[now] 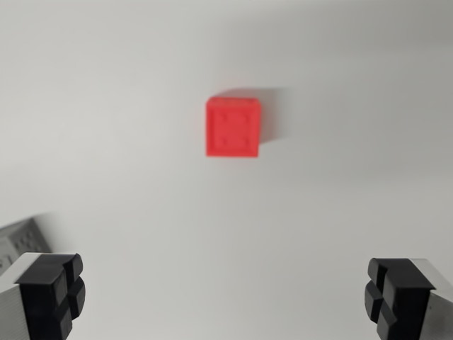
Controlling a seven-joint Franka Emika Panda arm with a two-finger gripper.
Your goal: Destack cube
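surface point(141, 142) — plain white | red cube point(233, 127) — resting on it, blurred

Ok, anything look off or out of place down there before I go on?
Nothing looks damaged or spilled. The red cube sits square on the white table, apart from the open gripper. A grey object pokes in at the wrist view's left edge; too blurred to identify.

Red cube point(233, 127), tool point(225, 294) fingers apart
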